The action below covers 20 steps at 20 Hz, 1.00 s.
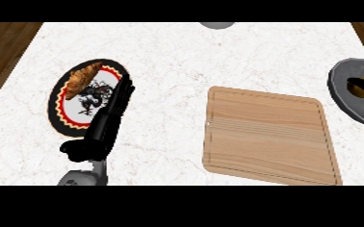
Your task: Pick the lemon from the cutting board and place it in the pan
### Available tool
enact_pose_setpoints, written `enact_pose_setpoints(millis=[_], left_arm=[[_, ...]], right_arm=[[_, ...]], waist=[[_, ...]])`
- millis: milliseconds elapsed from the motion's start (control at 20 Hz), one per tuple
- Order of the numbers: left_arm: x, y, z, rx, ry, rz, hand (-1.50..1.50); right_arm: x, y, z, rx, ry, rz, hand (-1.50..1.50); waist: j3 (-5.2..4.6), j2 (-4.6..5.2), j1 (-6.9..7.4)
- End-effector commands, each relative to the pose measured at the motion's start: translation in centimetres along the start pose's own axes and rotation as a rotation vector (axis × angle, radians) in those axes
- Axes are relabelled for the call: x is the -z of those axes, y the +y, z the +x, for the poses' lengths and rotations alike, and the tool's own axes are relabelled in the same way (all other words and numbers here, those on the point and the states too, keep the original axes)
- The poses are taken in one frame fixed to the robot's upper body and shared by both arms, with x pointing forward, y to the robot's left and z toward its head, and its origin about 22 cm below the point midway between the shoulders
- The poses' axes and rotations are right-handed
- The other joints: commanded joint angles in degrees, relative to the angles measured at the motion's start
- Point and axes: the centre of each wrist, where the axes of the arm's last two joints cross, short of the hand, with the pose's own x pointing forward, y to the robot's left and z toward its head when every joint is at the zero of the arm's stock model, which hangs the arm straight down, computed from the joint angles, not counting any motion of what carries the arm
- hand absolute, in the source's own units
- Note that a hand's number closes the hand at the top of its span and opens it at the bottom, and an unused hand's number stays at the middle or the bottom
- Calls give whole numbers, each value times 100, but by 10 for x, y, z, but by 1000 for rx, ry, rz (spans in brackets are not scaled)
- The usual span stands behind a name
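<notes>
Head view: white marbled bench (177, 62) seen steeply from above, wooden floor showing at both upper corners.
Plate: a round plate (71, 120) with a black rim and red-and-white centre lay at the left, carrying a brown croissant (84, 77) on its upper part.
Left robot hand: the left robot hand (107, 120) lay over the plate's right edge, fingers straight and together, holding nothing, pointing toward the far side.
Cutting board: a wooden cutting board (266, 134) lay right of centre, well apart from the plate; its top was bare.
Pan: a grey pan (341, 79) sat at the right edge, cut by the frame.
Lemon: a yellowish shape (356, 85) showed inside the pan; whether it was the lemon I cannot tell.
Right robot hand: not seen.
Far edge: a grey rounded object (217, 25) was partly visible.
</notes>
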Motion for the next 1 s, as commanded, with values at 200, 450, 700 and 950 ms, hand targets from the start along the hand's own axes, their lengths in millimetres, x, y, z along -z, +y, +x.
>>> enact_pose_setpoints(millis=[200,450,700,950], left_arm=[[-10,-1,-5,-2,19,22,0],[-10,19,-2,29,22,42,0],[-4,18,-2,0,28,46,0],[-12,18,6,0,11,37,0]], right_arm=[[-4,-52,-27,267,0,1,-150],[-24,-92,-60,401,-16,134,-150],[-46,-96,-86,401,-82,226,-150],[-67,-119,-107,371,-129,230,-150]], waist=[[-16,-63,-151],[-19,-91,-236],[-29,-108,-260],[-24,-110,-232]])
